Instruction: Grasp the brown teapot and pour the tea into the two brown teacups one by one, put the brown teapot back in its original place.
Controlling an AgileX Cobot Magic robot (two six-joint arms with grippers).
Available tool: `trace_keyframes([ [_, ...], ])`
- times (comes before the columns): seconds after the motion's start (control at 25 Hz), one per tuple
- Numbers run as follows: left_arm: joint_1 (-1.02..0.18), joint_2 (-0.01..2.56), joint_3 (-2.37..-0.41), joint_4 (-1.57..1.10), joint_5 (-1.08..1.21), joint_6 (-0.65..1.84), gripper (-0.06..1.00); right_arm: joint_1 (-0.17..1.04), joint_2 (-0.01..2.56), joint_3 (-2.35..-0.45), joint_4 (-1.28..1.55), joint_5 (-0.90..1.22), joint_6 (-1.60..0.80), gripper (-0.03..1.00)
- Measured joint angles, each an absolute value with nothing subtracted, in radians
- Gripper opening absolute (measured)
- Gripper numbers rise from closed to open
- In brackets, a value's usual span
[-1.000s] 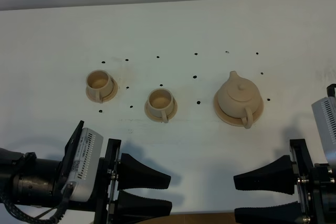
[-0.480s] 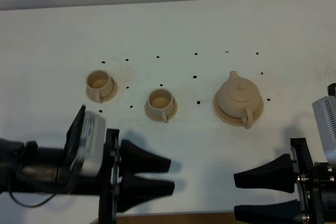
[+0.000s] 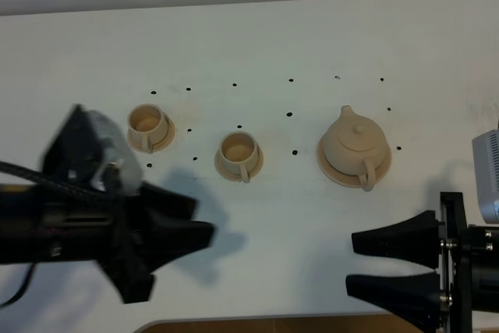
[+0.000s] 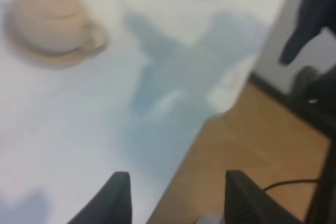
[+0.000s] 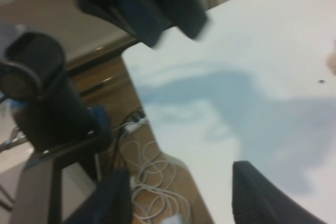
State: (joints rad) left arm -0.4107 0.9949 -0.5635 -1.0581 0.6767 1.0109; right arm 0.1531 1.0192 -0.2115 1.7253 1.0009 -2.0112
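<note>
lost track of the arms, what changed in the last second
The left claw moved forward toward the left cup, rolling as it went, and is blurred in motion; it holds nothing. The right claw barely shifted. The teapot, left cup and middle cup stayed put.

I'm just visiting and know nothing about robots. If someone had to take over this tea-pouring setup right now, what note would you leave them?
Left gripper: open, empty, blurred, over the table in front of the cups.
Right gripper: open, empty, in front of the teapot, not touching it.
Teapot: upright, lid on, sitting on its wide saucer.
Left teacup and centre teacup: each on its small saucer, pale inside, no tea visible.
Done: nothing yet.
Left: grasp the teapot, pour into each cup, return it to the wide saucer.
</note>
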Motion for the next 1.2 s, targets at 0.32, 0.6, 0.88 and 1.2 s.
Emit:
trace_keyframes([
  [0.32,-0.411,0.678,-0.576,-0.204,0.802,0.072,0.44,0.153,1.019,-0.212,1.768,0.967,-2.011,0.45],
  [0.6,-0.411,0.508,-0.553,0.083,1.031,-0.184,0.44,0.153,1.019,-0.212,1.785,0.962,-2.011,0.45],
  [0.88,-0.411,0.36,-0.515,0.092,1.047,-0.163,0.44,0.153,1.019,-0.212,1.787,0.962,-2.011,0.45],
  [1.2,-0.411,0.242,-0.515,0.096,1.045,-0.082,0.44,0.153,1.019,-0.212,1.796,0.962,-2.011,0.45],
])
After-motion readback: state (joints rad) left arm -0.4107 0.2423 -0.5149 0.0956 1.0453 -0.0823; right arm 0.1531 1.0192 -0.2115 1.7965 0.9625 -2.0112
